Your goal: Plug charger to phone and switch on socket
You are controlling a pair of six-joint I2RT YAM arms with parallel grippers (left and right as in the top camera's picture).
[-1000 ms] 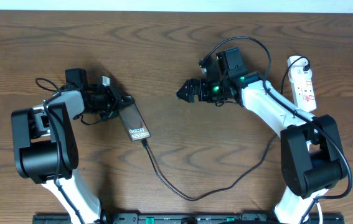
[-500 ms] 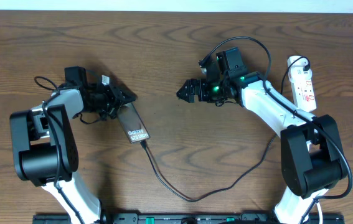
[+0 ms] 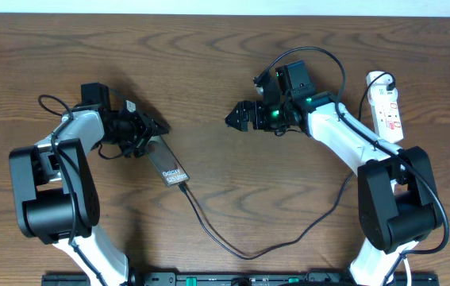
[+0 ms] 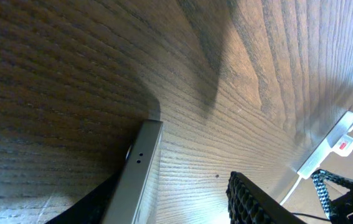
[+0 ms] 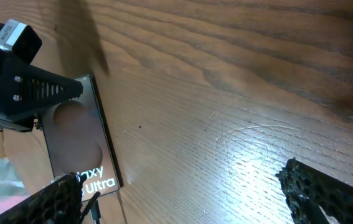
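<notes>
the left gripper (image 3: 148, 135) sits at the far end of the phone (image 3: 169, 164), the end away from the "galaxy" lettering. its jaws are spread. in the left wrist view one finger (image 4: 257, 202) stands clear of the phone's edge, with bare table (image 3: 288, 48) between them. whether the other finger touches the phone i cannot tell. it is probably opening to let go of the phone now that the cable is in.

the charger (image 3: 232, 248) meets the phone at the end farthest from the left gripper. its tip looks seated there, though the joint is too small to be sure. from the phone the cable loops away across the table toward the right arm's side.

the right gripper (image 3: 236, 117) hangs wide open and empty, its fingers (image 5: 325, 193) far apart. the phone lies ahead of it, well apart. the socket (image 3: 388, 107) lies behind it, out past the arm. judging by this, the plugging looks done and the switch remains, so the right gripper must turn back toward the socket.
</notes>
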